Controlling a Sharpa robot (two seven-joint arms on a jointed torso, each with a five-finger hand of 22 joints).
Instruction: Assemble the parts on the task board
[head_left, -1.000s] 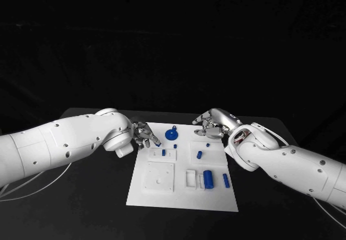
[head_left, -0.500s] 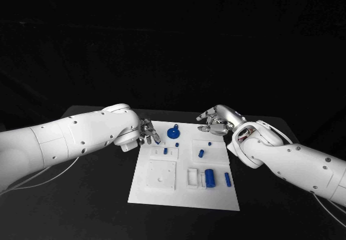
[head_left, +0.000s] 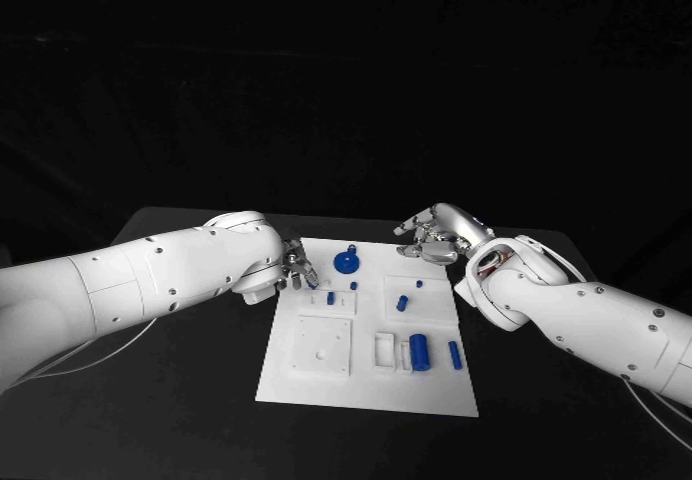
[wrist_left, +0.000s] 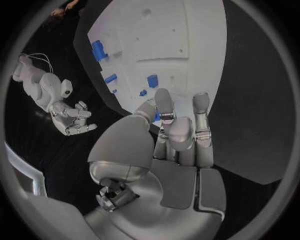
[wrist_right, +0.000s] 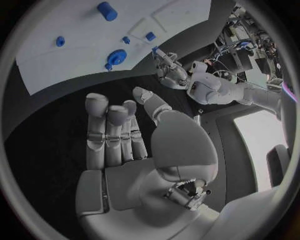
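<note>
Black table (head_left: 173, 400), blue cylinder (head_left: 418, 352) lying lengthwise

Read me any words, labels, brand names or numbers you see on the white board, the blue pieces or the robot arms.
None can be read.
White task board: plain, no print visible.
Small blue parts, such as the blue cylinder: no markings visible.
Left hand and right hand: no legible label.
</note>
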